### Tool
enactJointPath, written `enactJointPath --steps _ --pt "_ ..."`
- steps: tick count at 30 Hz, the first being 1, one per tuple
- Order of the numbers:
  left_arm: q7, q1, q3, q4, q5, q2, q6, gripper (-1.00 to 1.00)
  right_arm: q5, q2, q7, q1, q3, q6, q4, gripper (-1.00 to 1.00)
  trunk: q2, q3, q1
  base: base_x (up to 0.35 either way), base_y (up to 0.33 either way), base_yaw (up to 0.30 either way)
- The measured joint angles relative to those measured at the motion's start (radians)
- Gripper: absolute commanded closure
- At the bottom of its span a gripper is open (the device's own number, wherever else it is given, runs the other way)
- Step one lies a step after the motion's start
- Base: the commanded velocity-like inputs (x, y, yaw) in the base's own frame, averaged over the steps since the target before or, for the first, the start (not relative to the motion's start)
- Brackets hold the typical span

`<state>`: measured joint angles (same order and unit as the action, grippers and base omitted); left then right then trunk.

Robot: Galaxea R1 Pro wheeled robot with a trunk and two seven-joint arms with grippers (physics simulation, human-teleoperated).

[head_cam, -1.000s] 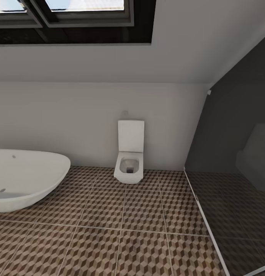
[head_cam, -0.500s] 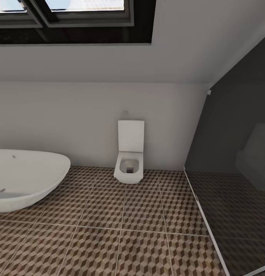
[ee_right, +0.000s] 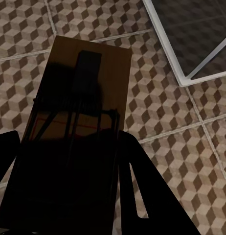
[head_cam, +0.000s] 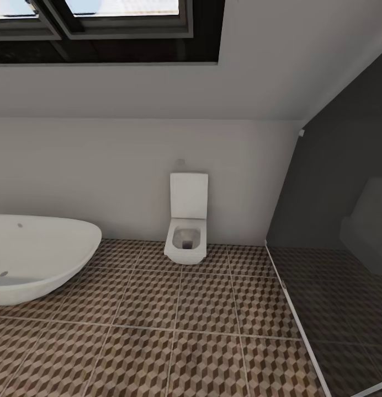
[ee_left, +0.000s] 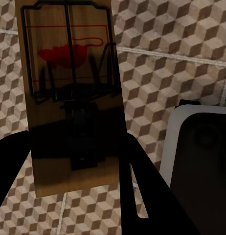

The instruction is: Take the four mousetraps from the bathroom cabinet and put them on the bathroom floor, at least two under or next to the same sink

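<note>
Two hands, left hand (ee_left: pixel 74 196) and right hand (ee_right: pixel 64 196), each apparently pinch a mousetrap (ee_left: pixel 69 93) (ee_right: pixel 76 127) over the cube-patterned bathroom floor (head_cam: pixel 202 353).

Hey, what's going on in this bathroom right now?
A two-armed robot is carrying mousetraps through a bathroom. Its left gripper holds one mousetrap above the cube-patterned tile floor, and its right gripper holds a second mousetrap over the same floor, near a glass panel's white frame. Neither trap is on the floor yet. Ahead, the head view shows a white bathtub, a square toilet against the wall, and skylights above.
</note>
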<state>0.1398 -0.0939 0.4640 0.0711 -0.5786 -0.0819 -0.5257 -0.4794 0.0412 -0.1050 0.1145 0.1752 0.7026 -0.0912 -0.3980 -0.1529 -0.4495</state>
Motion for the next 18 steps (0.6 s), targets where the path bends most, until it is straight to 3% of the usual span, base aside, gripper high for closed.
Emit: enactJointPath --steps 18 --pt "0.0 0.0 0.0 0.0 0.0 0.0 0.0 1.0 0.0 0.0 0.0 0.0 0.0 0.0 0.0 1.0 0.0 0.0 0.0 0.0 0.0 0.0"
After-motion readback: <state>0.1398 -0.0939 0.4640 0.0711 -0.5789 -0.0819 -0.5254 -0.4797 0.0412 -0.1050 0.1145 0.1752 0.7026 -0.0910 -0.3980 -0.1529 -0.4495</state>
